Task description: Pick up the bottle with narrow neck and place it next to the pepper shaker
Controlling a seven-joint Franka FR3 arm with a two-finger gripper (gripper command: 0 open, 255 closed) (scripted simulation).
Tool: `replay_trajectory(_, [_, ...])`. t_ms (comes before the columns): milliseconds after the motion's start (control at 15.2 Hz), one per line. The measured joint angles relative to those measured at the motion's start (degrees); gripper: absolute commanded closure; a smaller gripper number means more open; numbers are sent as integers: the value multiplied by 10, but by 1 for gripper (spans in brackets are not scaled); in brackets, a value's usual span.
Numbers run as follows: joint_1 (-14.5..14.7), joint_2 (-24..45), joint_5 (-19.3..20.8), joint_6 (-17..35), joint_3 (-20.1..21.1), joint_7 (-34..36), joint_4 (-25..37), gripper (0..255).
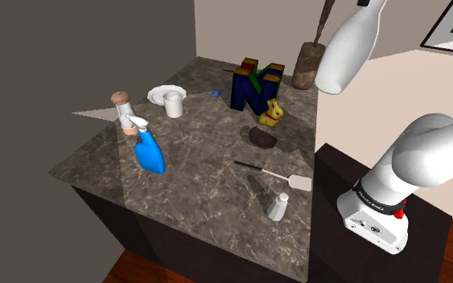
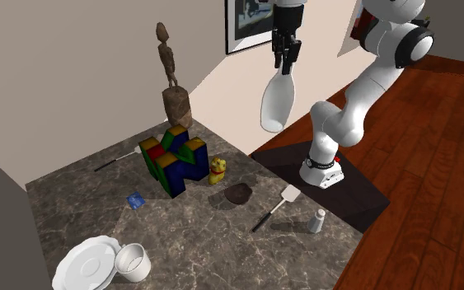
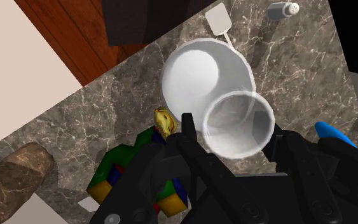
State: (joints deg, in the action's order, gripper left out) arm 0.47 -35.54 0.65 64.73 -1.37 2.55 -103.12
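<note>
1. The white narrow-necked bottle [image 1: 347,50] is seen at the upper right of the shoulder view. It is held in the air well above the marble table [image 1: 192,189], neck up and body tilted.
2. The black gripper [image 2: 286,56] is closed on the bottle's neck at the top centre of the second exterior view. In the wrist view the fingers [image 3: 193,149] are pressed against both sides of the neck.
3. A small white shaker [image 1: 278,207] with a holed top is stood near the table's front edge at the lower centre of the shoulder view, near a spatula [image 1: 277,174].
4. At centre are found a dark lump [image 1: 262,137], a yellow rabbit figurine [image 1: 274,112] and a blue N-shaped block [image 1: 255,87].
5. At the left are placed a blue spray bottle [image 1: 148,149], a brown-capped shaker [image 1: 121,108] just beside it, a white mug [image 1: 173,103] and a plate [image 1: 158,93] – mug and plate touching.
</note>
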Motion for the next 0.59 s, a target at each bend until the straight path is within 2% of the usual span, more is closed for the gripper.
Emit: replay_trajectory(594, [11, -78, -77, -41, 95, 116, -31, 255])
